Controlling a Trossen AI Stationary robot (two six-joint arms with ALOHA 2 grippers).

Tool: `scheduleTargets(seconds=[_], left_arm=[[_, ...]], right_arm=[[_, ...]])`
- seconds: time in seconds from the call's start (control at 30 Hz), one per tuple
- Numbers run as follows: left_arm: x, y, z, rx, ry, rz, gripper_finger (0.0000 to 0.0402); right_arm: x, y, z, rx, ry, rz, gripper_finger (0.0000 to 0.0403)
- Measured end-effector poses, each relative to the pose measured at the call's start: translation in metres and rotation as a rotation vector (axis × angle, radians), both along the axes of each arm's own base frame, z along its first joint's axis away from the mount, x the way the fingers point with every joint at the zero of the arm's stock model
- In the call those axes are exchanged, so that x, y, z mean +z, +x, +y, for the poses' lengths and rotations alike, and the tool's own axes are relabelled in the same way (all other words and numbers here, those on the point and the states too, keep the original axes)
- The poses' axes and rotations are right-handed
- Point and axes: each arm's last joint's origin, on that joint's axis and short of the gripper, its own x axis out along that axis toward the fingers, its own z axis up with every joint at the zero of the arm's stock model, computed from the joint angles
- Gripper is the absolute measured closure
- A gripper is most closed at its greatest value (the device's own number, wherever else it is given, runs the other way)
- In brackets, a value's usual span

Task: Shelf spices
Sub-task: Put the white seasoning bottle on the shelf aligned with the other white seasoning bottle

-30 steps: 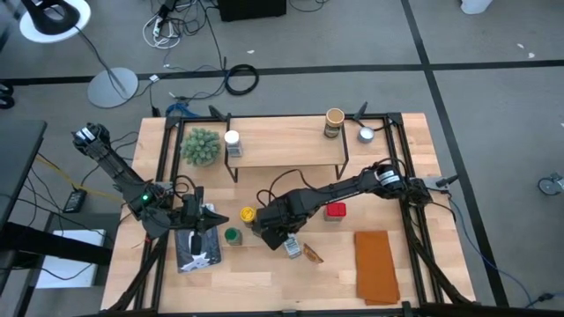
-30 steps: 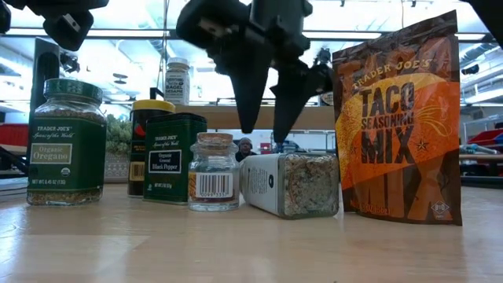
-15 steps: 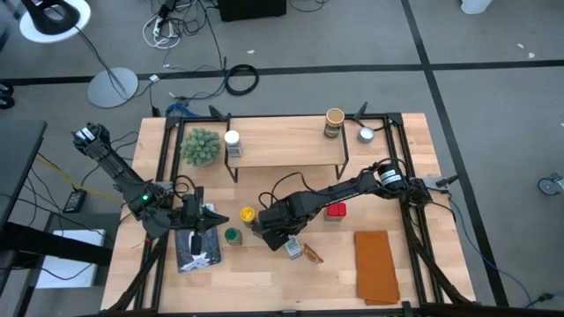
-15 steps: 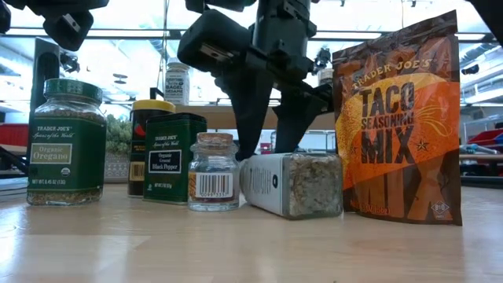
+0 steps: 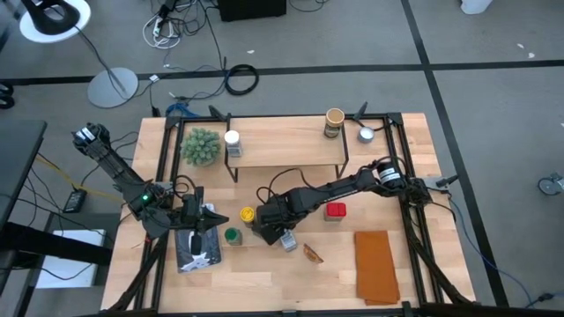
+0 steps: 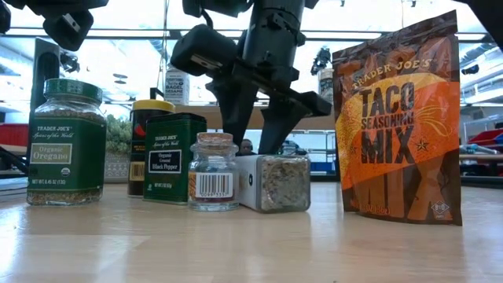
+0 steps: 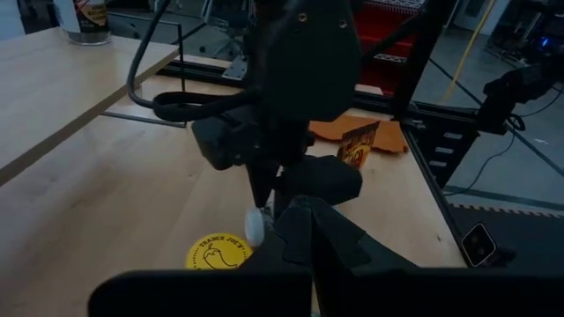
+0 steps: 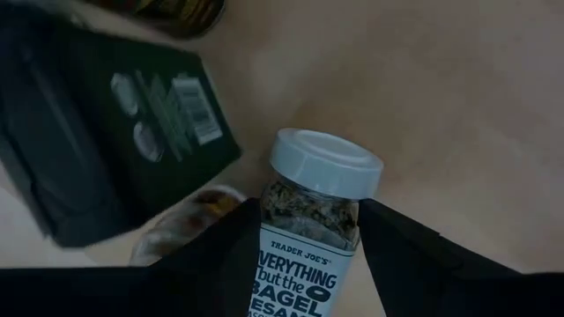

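— Where's the jar?

— I see the bagel-seasoning jar (image 8: 313,220) lying on its side on the bench (image 5: 264,282), beside the cork-topped jar (image 6: 213,171) and green tin (image 6: 173,157). My right tool (image 6: 250,130) straddles it, fingers (image 8: 401,255) closed against both sides.

— The left one?

— Left tool (image 5: 214,219) pinched tight, empty, near the yellow lid (image 7: 218,253).

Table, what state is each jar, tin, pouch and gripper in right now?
Bagel seasoning jar: on its side, lid on, gripped.
Right gripper: shut on that jar.
Left gripper: shut, empty, at the left.
Oregano jar: upright, lid on.
Black pepper tin: upright.
Cork-stoppered jar: upright, stoppered.
Taco seasoning pouch: standing.
White-lidded jar: upright on the shelf.
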Motion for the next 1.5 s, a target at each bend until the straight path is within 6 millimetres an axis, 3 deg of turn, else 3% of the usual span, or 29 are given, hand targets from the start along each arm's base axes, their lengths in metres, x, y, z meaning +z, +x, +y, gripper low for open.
scheduleTargets(seconds=[0.4,0.6,1.13,1.5], left_arm=[[0.0,0.0,0.0,-0.011,-0.007,0.003,0.0401],[0.0,0.0,0.0,-0.012,-0.002,0.003,0.0401],[0.0,0.0,0.0,-0.014,-0.001,0.004,0.0401],[0.0,0.0,-0.001,-0.021,0.001,0.005,0.0401]], right_arm=[[0.006,-0.001,-0.027,0.027,-0.008,0.022,0.0216],[0.029,-0.007,-0.03,0.006,-0.029,-0.03,0.0216],[0.03,-0.004,-0.029,0.12,-0.037,-0.062,0.0213],[0.03,-0.007,-0.03,0.071,-0.078,-0.037,0.0115]])
